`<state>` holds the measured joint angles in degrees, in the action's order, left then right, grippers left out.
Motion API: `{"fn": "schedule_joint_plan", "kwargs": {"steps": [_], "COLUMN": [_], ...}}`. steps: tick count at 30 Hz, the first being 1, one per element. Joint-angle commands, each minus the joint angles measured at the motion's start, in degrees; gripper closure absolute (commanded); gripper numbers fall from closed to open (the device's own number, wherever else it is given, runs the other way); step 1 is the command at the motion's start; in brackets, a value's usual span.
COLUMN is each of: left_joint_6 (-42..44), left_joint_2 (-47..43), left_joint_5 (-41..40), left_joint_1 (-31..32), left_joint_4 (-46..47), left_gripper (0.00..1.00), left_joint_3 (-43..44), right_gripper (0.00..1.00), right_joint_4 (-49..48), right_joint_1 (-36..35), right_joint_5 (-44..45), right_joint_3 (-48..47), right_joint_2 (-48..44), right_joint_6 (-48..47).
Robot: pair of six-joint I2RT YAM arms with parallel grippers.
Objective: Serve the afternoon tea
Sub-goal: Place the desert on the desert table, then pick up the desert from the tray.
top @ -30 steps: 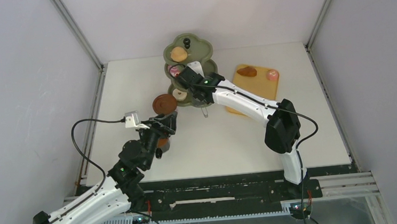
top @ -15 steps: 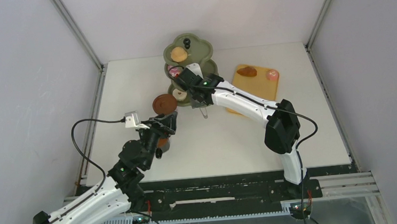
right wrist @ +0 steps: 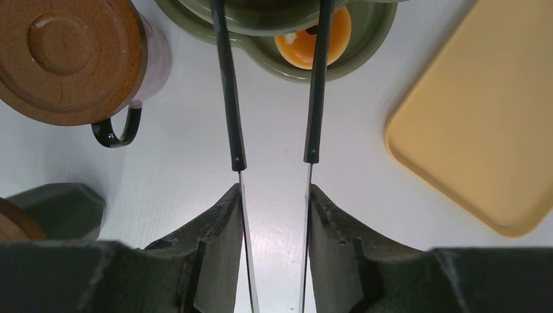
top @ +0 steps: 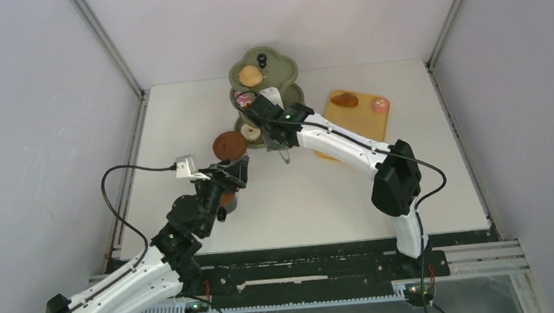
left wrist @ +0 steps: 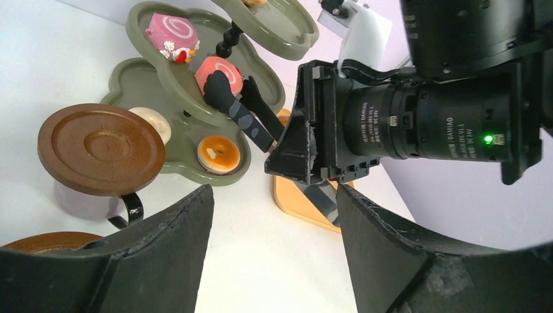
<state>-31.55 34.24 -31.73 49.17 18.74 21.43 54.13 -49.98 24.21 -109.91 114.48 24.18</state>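
The olive-green three-tier stand [top: 282, 70] stands at the back of the table, with a brown bun [top: 250, 75] on its top tier. My right gripper [top: 258, 114] is shut on the black tongs [right wrist: 228, 98]. The tong tips rest on either side of a pink swirl cake [left wrist: 218, 70] on the middle tier, next to a second pink cake [left wrist: 172, 31]. A white donut [left wrist: 151, 122] and an orange donut [left wrist: 217, 153] lie on the bottom tier. My left gripper [left wrist: 274, 195] hovers open and empty over the table. It is next to a cup covered by a brown saucer [left wrist: 101, 149].
The orange-yellow tray [top: 365, 123] lies right of the stand with a brown bun [top: 344, 100] and a pink cake [top: 380, 105] on it. Another brown round piece [left wrist: 39, 242] shows at the left finger's edge. Grey walls enclose the table.
The right wrist has shifted very slightly at the stand. The left arm has stayed where it was.
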Motion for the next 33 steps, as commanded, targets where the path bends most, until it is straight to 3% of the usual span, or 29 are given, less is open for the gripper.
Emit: {"fn": "schedule_joint_plan", "kwargs": {"steps": [1, 9, 12, 13, 14, 29, 33], "left_joint_6": [-0.27, -0.92, -1.38, -1.48, -1.49, -0.24, 0.7], "left_joint_2": [0.32, 0.79, 0.78, 0.81, 0.83, -3.59, -5.58], "left_joint_5": [0.31, -0.55, -1.36, -1.67, -1.94, -4.78, -5.36], "left_joint_1": [0.32, 0.32, 0.32, 0.32, 0.32, 0.32, 0.32], "left_joint_4": [1.27, 0.24, 0.18, -0.02, -0.28, -2.58, -0.3], "left_gripper": [0.25, 0.18, 0.11, 0.01, 0.0, 0.0, 0.0], "left_joint_3": [2.27, 2.97, 3.08, 3.29, 3.46, 2.3, -0.11], "right_gripper": [0.54, 0.52, 0.52, 0.52, 0.52, 0.53, 0.59], "right_joint_4": [-1.73, -1.97, -2.48, -2.68, -3.05, -9.57, -12.96], "right_joint_1": [-0.64, -0.65, -0.69, -0.73, -0.73, -0.56, 2.26], "right_joint_5": [1.98, 2.46, 2.64, 2.66, 2.66, 7.64, 10.2], "right_joint_3": [0.51, 1.7, 3.0, 3.62, 4.35, 22.24, 31.22], "right_joint_2": [-5.54, -6.87, -8.14, -8.94, -9.57, -26.56, -32.91], "right_joint_6": [0.45, 0.68, 0.74, 0.83, 0.89, 3.73, 6.98]}}
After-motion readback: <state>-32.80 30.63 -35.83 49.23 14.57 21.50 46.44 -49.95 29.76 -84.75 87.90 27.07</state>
